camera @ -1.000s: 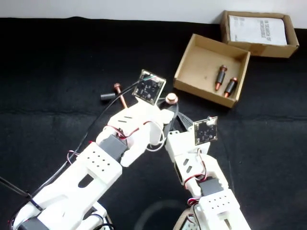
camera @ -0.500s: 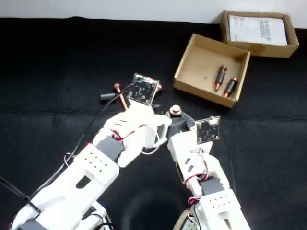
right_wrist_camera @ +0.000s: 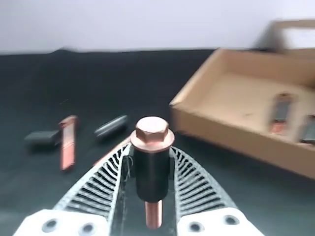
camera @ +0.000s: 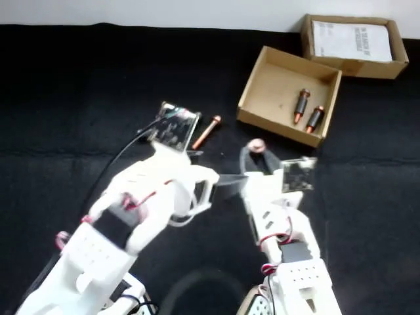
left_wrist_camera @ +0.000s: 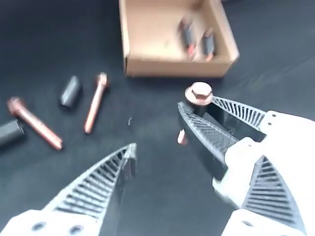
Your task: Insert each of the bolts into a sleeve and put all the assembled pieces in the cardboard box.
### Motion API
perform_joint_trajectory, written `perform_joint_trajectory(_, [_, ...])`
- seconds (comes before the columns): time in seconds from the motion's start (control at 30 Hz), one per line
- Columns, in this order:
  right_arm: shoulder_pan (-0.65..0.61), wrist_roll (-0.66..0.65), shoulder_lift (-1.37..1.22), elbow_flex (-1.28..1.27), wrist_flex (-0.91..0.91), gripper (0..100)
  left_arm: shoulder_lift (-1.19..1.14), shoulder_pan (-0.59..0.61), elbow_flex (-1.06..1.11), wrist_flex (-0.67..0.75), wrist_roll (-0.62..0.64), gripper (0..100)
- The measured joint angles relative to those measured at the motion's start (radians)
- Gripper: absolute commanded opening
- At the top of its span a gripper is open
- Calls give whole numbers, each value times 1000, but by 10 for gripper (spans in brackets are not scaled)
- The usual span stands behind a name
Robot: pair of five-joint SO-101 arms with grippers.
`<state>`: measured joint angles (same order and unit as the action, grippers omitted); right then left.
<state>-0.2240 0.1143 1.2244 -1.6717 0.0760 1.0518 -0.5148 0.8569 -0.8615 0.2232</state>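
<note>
The right tool (right_wrist_camera: 151,153) is pinching a piece (right_wrist_camera: 152,169), a bolt through a sleeve, held upright with the hex head on top. In the high view it sits right of centre, short of the box (camera: 279,129) in the upper right. The left tool (left_wrist_camera: 196,156) is spread and holds nothing, close beside the right one.

The risks, as I judge them:
- **Bolt slipping out:** the grip is on the sleeve alone, so tipping the piece head-down on the way could let the bolt slide out.
- **Trouble at the box:** a low carry could clip the box's near wall, and a high release could bounce the piece off the two pieces (camera: 302,104) already inside.
- **Arms colliding:** they are close enough that a swing by either might knock the other.
- **Wrong drop:** a second box (camera: 387,69) just behind invites one.

In the high view the left arm covers most of the loose parts, and one bolt (camera: 207,131) shows there. The left wrist view gives two bolts (left_wrist_camera: 95,102) and two sleeves (left_wrist_camera: 70,91), with one sleeve cut by the frame edge.
</note>
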Motion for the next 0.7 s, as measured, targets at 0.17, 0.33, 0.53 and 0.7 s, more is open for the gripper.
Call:
perform_joint_trajectory(0.17, [127,0,-2,9,0,8,230,57,-6,-109,0,251])
perform_joint_trajectory(0.33, [181,8,-2,123,-100,8,379,187,20,-152,0,136])
perform_joint_trajectory(0.53, [184,112,-5,404,-327,8,517,338,101,-152,2,66])
perform_joint_trajectory(0.7, [184,123,-107,640,-463,8,626,417,180,-152,2,14])
